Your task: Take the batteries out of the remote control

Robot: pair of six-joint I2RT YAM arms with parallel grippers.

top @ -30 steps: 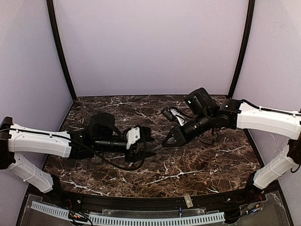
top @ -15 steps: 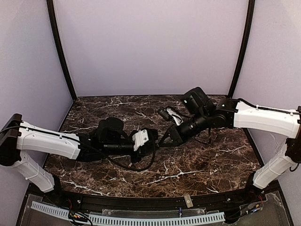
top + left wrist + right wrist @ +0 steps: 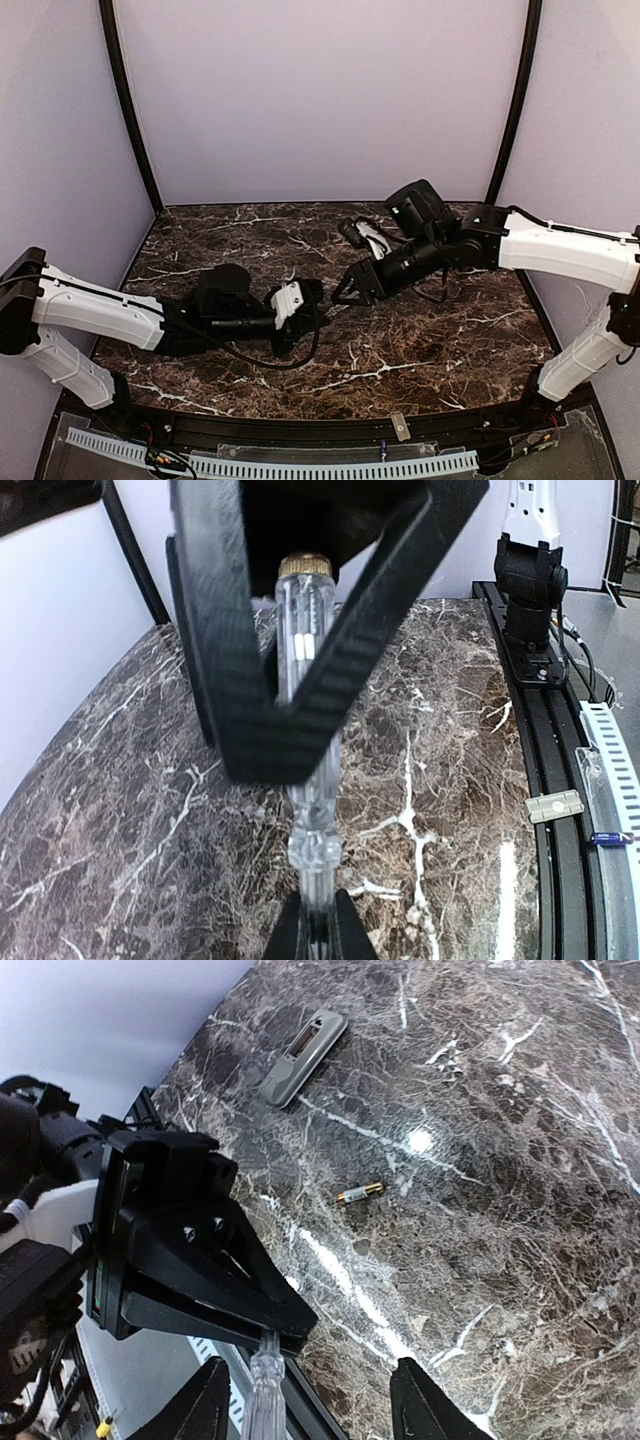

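Pinching, L tool (image 3: 288,738): fingers pressed together on the clear handle of the screwdriver (image 3: 303,640). Blade end sits twd the palm, brass cap points out at R tool.
R tool (image 3: 310,1368): spread wide, one finger each side of the screwdriver's outer end, not gripping it.
Remote control (image 3: 303,1057): flat on counter (image 3: 520,1160), grey back up, well apart from the screwdriver. Dark recess near one end; too small to tell if a cell sits inside.
Battery (image 3: 360,1194): one loose cell on counter, btwn screwdriver & remote control, touching neither.
Step (judged): looks like a handover or re-grip of the screwdriver btwn tools, prob. prep for prying. W/ one cell lying out, task seems part done; can't confirm what's left in the recess.
Next move needs: firm L pinch w/ blade free & lined up. R tool must clear the handle w/o knocking it. Then screwdriver tip goes across to the recess at a low angle, w/ R tool steadying the remote control so it doesn't skid.
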